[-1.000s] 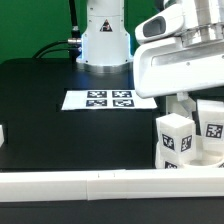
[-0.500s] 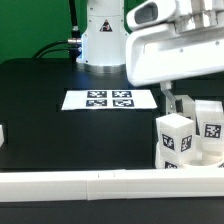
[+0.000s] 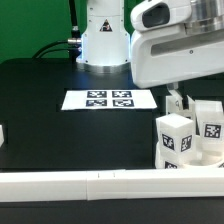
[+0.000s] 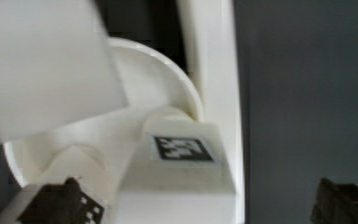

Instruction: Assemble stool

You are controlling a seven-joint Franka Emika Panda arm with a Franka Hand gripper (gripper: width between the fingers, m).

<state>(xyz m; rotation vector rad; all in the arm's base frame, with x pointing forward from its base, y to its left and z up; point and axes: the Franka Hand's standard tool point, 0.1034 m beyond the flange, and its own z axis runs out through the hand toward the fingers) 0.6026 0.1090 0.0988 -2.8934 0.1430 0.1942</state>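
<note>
Wrist view: gripper spread open above a tagged leg; no readable writing, seemingly only square tags.

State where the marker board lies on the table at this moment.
In the exterior view, the marker board lies flat on the black table, near the middle, just in front of the robot's white base and to the exterior view's left of the tagged stool legs.

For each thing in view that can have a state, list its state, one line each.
gripper: open, holding nothing.
stool legs: upright on the seat, tags showing.
seat: lying flat against the rail.
rail: lying along the table's near edge.
marker board: flat on the table.
</note>
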